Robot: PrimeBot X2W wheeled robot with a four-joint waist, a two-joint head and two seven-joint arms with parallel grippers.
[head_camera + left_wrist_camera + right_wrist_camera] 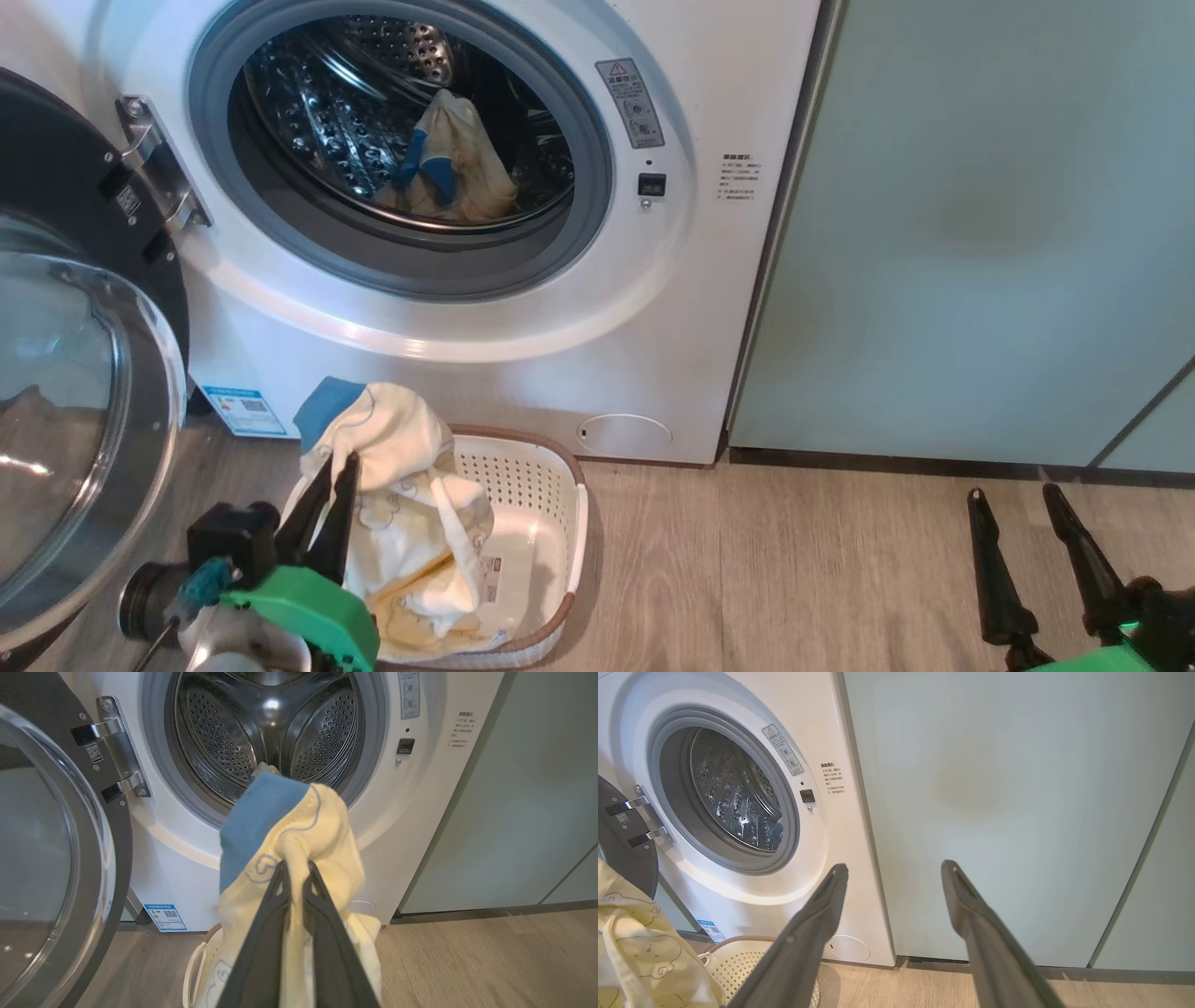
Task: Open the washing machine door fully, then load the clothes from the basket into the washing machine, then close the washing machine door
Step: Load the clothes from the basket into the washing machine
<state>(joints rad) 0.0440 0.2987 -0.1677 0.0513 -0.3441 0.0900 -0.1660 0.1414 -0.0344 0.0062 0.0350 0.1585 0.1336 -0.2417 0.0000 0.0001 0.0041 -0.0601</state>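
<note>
The washing machine [523, 373] stands with its door [84, 411] swung wide open to the left, glass porthole facing me. One pale yellow and blue garment [448, 163] lies inside the steel drum. My left gripper [338, 464] is shut on another of the clothes [392, 467], a yellow garment with a blue patch [261, 812], lifted above the basket [551, 495] with its lower part still draped inside. In the left wrist view the fingers [280, 882] pinch the fabric in front of the drum opening. My right gripper [1013, 495] hangs open and empty over the floor at the right.
Pale green cabinet panels [980, 233] stand right of the machine. Wooden floor [794, 569] stretches between the basket and my right gripper. The open door takes up the space at the left, close to my left arm.
</note>
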